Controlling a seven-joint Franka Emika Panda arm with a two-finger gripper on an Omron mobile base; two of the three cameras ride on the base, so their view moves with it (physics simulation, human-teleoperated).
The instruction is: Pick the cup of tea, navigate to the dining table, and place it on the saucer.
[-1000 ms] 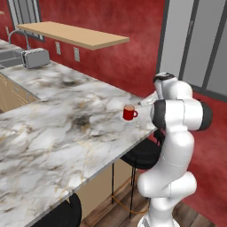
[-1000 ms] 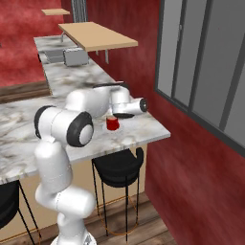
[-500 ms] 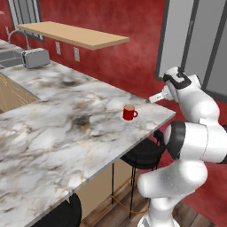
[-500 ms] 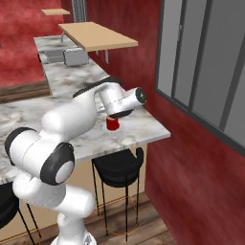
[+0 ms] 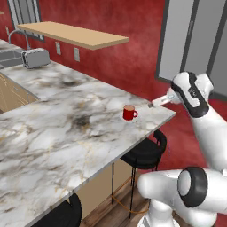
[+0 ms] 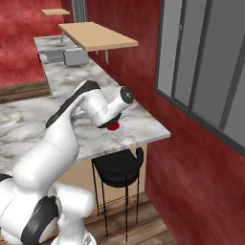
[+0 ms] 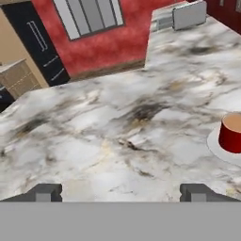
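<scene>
Gripper (image 7: 120,192) spread wide, grasping nothing. Cup of tea (image 5: 129,112) upright on saucer (image 7: 221,147) near dining table (image 5: 53,133) corner, at three o'clock in hand view, apart from fingertips (image 7: 44,192).

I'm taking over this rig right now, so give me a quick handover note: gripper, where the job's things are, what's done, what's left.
Gripper: open, empty, off the table's edge and pointing across the marble top.
Cup of tea: red mug standing upright on the saucer, near the corner of the dining table.
Done: cup picked, carried and placed on the saucer.
Left: nothing but pulling the arm clear.
</scene>
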